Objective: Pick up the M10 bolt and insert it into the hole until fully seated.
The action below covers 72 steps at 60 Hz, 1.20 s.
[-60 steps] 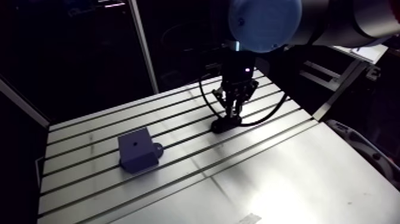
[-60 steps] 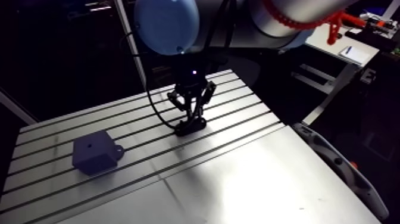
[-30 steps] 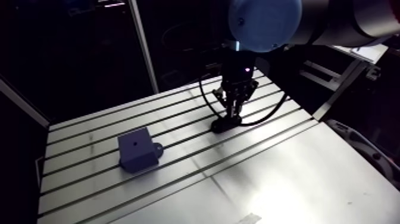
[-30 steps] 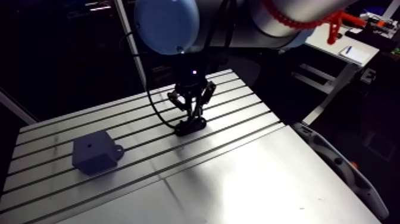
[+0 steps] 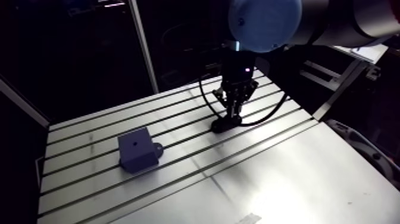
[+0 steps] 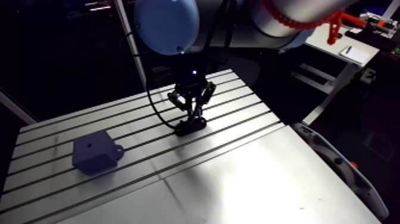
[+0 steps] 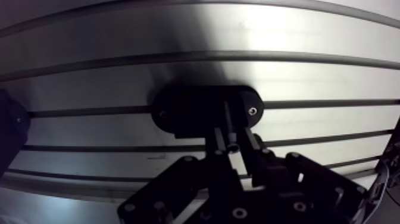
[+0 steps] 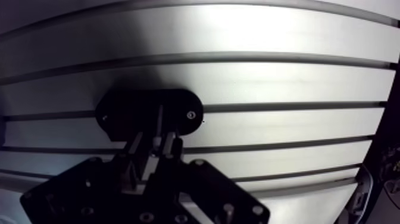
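Note:
A black oval holder (image 7: 190, 110) lies on the slotted table (image 5: 178, 173). A thin dark bolt (image 7: 230, 122) stands up from the holder. My gripper (image 7: 236, 142) hangs straight over it, and its two fingers (image 7: 219, 143) press against the bolt's sides, so it is shut on the bolt. In the arm view the gripper (image 5: 231, 114) reaches down onto the holder (image 5: 225, 125) a little right of the table's middle. A blue-grey block (image 5: 138, 150) with a small hole (image 5: 136, 143) in its top face sits well to the left, apart from the gripper.
Long slots run across the aluminium table. A smooth plate (image 5: 297, 184) covers the near right part. The block has a small tab (image 5: 157, 147) on its right side. A dark upright post (image 5: 143, 42) stands behind the table.

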Tool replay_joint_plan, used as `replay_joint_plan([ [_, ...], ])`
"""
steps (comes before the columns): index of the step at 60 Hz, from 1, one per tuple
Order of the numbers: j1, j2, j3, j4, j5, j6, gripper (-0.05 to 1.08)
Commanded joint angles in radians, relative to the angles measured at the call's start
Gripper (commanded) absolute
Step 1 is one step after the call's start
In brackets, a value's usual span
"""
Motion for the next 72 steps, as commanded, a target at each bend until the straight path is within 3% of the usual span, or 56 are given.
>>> replay_joint_plan([
  [1,0.000,-0.001,-0.003,0.000,0.000,0.003,0.75],
  [39,0.002,-0.065,-0.035,0.043,0.013,0.006,0.93],
  [47,0.002,-0.085,-0.053,0.046,0.031,0.023,0.99],
  [52,0.003,-0.091,-0.065,0.064,0.033,0.024,1.01],
  [67,0.016,-0.133,-0.127,0.158,0.046,0.041,1.07],
  [72,0.034,-0.145,-0.152,0.217,0.059,0.058,1.08],
])
